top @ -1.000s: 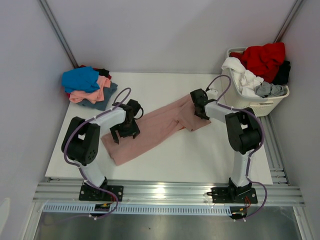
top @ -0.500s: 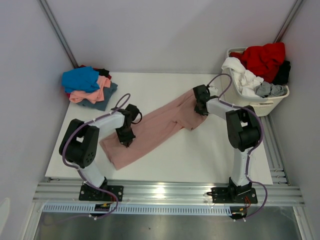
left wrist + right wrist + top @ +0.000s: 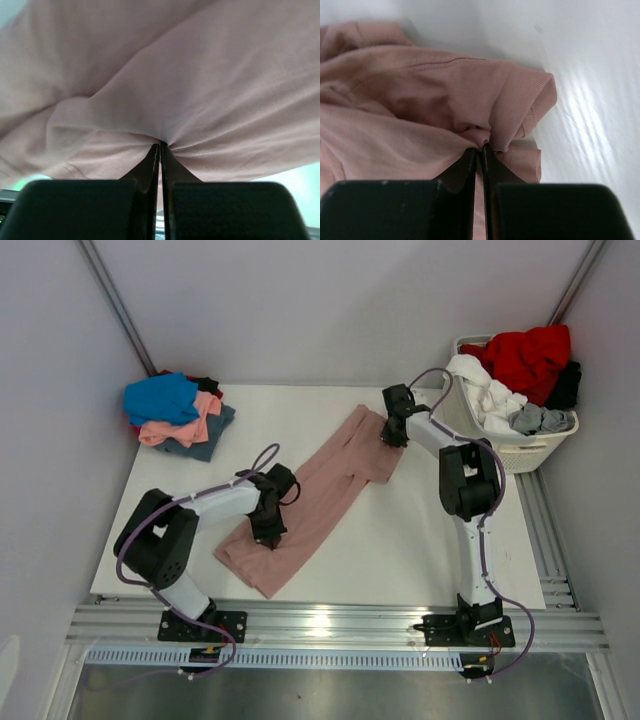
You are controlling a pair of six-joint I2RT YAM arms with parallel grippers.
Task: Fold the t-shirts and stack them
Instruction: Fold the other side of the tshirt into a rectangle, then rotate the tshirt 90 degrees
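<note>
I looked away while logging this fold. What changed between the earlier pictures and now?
Both closed on the dusty-pink t-shirt: the left end effector pinched its near part and shifted toward the near side; the right end effector gripped its far end and drew it toward the back. The shirt now lies on a steeper diagonal. The pile of t-shirts at far left and the laundry basket stayed put.

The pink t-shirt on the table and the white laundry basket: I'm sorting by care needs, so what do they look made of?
The dusty-pink soft cloth t-shirt: a fine matte knit, probably cotton jersey; the right wrist view shows a ribbed band and a stitched seam. The white slatted laundry basket: likely moulded plastic, smooth with a slight sheen and rigid slotted walls.
</note>
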